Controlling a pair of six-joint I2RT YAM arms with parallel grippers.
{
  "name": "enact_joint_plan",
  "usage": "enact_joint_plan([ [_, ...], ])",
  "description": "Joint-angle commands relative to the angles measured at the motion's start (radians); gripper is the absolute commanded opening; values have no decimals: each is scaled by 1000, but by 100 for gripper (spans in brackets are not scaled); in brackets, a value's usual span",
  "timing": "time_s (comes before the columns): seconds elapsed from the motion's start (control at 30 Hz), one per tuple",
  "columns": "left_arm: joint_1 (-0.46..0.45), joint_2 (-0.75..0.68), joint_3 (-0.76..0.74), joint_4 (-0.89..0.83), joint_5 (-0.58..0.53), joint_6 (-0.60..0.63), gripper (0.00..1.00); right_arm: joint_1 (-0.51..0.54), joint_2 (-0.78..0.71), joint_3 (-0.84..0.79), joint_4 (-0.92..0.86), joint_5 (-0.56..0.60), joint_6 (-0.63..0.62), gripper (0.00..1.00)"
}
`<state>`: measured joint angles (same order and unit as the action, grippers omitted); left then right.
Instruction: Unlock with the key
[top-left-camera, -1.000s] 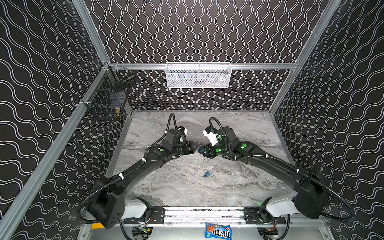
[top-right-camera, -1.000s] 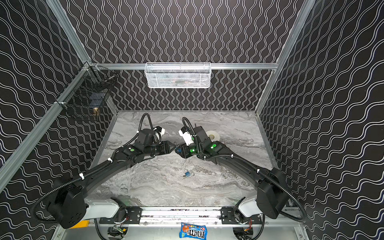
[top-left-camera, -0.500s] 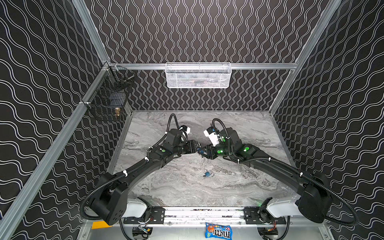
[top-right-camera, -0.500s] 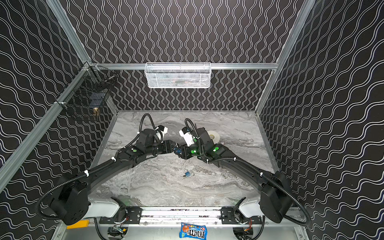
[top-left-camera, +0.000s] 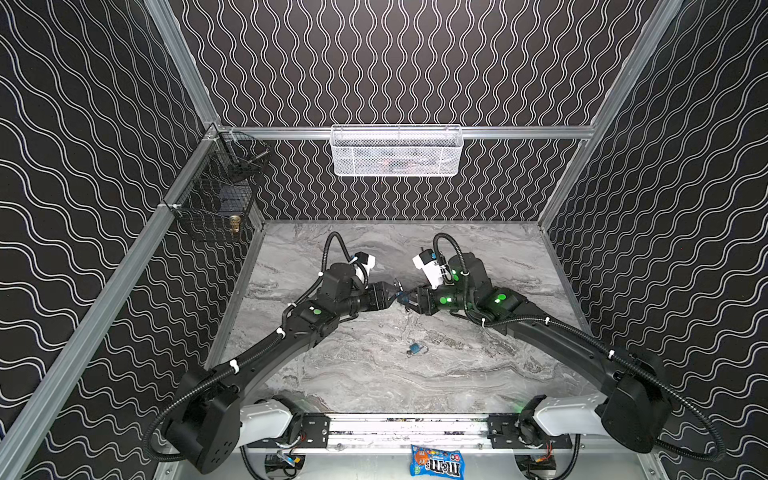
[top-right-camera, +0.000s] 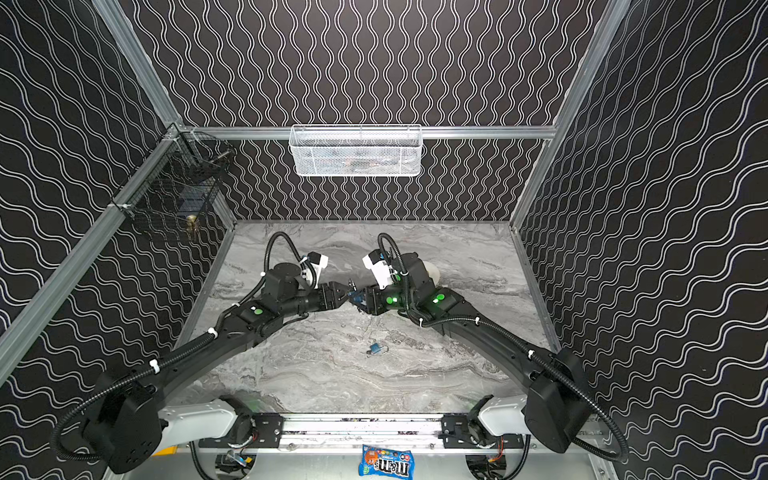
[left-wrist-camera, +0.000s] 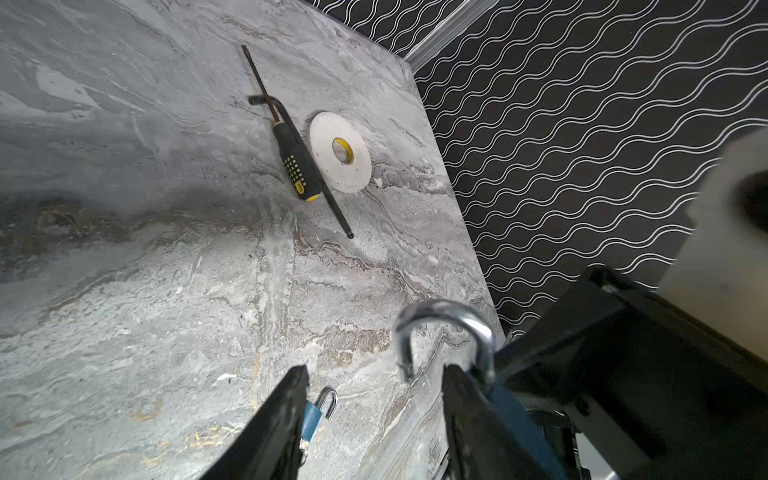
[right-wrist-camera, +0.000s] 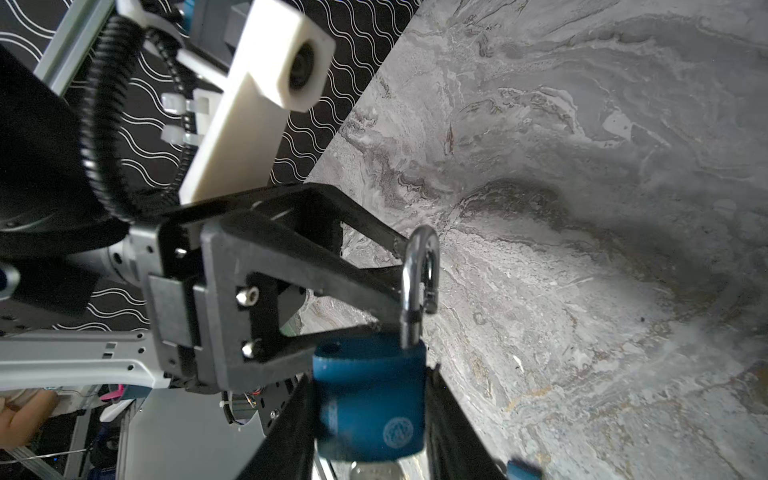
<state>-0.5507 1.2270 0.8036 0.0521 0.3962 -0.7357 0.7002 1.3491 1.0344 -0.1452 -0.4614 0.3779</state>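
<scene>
My right gripper (top-left-camera: 409, 298) is clamped on the blue padlock (right-wrist-camera: 370, 395) body, off the table (top-left-camera: 374, 382) at mid-workspace. What looks like the key (right-wrist-camera: 374, 471) head sits underneath, cut off by the frame edge. The shackle (right-wrist-camera: 415, 274) has one leg out of its hole, so I judge the unlock basically done, and my left gripper (left-wrist-camera: 374, 370) is spread, straddling the shackle without pinching. Next I should probably close on the shackle and swing it clear gently while the right grips firm.

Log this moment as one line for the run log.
right tool: gripping blue padlock | shackle: open | left tool: open, near shackle | spare padlock: lying on table
</scene>
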Motion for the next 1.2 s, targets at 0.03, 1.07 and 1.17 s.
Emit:
enact_joint_plan([
  [0.03,3,-38,-12,2,-21,-25,55,-4,-12,-2,53,-25,26,26],
  [1.07,65,113,75,-80,-57,8,38,-21,76,22,100,-61,25,25],
  [1.17,91,54,63,-204,-156,27,39,-28,134,64,-23,45,-44,25],
])
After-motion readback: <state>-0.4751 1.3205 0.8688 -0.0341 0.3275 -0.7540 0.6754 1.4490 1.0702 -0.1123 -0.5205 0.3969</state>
